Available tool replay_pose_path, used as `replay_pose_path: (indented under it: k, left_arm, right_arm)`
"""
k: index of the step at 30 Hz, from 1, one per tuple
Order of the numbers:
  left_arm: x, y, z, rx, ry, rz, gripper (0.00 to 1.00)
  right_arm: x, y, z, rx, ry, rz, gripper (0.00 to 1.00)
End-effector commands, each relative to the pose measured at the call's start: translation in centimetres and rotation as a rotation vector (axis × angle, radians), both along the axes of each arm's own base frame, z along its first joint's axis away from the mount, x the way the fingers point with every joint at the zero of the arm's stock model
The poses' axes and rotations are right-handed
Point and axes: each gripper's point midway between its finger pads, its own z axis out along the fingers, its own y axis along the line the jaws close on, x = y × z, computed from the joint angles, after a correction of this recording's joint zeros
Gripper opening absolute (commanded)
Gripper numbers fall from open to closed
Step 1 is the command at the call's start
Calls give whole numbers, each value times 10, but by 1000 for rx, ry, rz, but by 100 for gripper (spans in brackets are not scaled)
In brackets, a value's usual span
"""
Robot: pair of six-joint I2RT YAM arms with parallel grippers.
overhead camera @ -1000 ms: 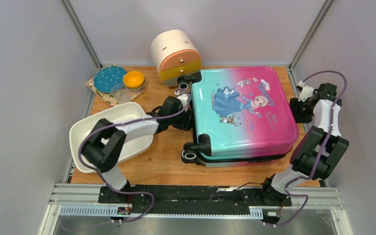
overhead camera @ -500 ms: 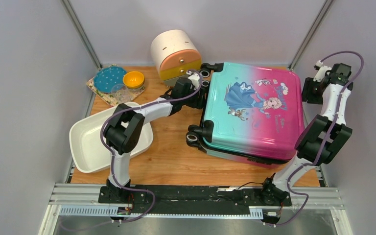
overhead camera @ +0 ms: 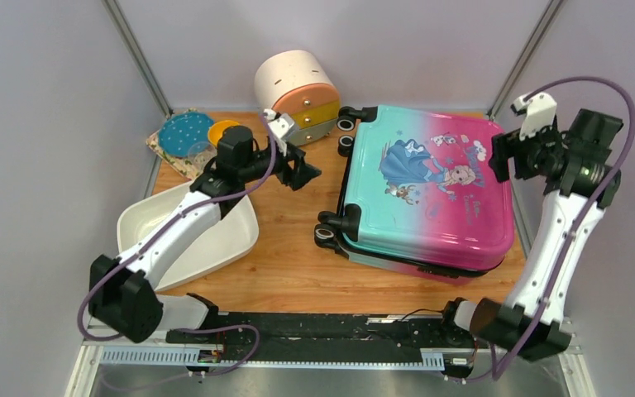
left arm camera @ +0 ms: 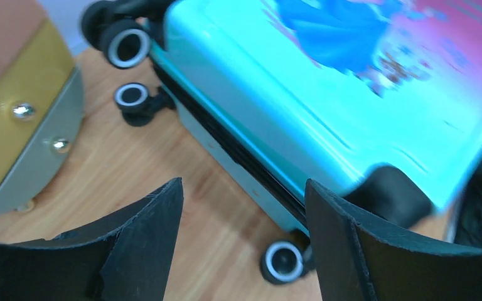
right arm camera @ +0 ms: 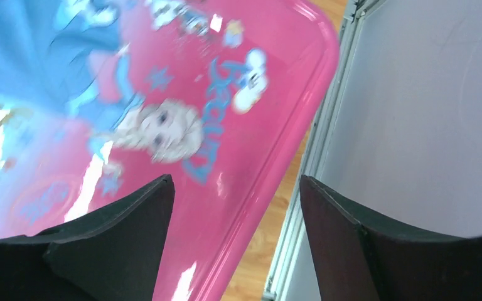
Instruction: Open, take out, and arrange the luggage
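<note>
- One luggage (overhead camera: pixel 426 194) is laid closed and flat on the table (overhead camera: pixel 289 265), long axis judged from wheeled teal end to pink end.
- One white basin (overhead camera: pixel 174 240) is set well off its teal end; one cream cabinet (overhead camera: pixel 296 91) near that end's far corner.
- Two grippers are counted, jaws apart and empty: the right gripper (overhead camera: pixel 503 157) at the pink edge, nearer; the left gripper (overhead camera: pixel 304 172) off the teal end.

High overview; wrist close-ups sharing luggage (overhead camera: pixel 426 194)
</note>
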Motion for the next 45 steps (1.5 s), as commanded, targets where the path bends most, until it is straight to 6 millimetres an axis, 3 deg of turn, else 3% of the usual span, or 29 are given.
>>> replay_pose_path:
  k: [1,2,6,9,14,18,24,30,31,39,41,44,45]
  left_arm:
    - [-74,8,-33,110,51,-273,78]
    - [-89,13,-44,135,101,-300,75]
    - [-133,22,-69,203,78,-445,71]
    - [-164,23,-85,239,53,-543,70]
    - [-206,10,-105,302,54,-679,62]
    - [-212,-4,-123,315,94,-624,60]
    - [-184,-44,-126,254,105,-494,61]
    - [-135,-74,-128,238,93,-342,61]
    - [-127,-81,-120,208,58,-328,61]
    - [-93,-110,-113,179,76,-260,61]
    - [-89,-112,-108,169,61,-273,61]
    - [-105,-112,-90,160,26,-408,69]
    - [-112,-105,-80,155,8,-434,71]
  right_arm:
    - [-94,48,-48,-72,238,271,78]
    - [-121,58,-72,-34,341,304,77]
    - [-179,86,-96,-134,324,431,77]
    - [-200,102,-114,-224,271,542,74]
    - [-223,119,-144,-214,313,634,72]
    - [-232,111,-169,-224,414,638,68]
    - [-209,89,-199,-216,493,477,63]
    - [-148,64,-186,-247,398,304,62]
    - [-134,59,-181,-256,359,272,62]
    - [-76,30,-168,-279,341,156,62]
    - [-60,21,-161,-295,311,122,62]
    - [-53,14,-147,-268,296,103,62]
    - [-55,20,-142,-227,283,129,62]
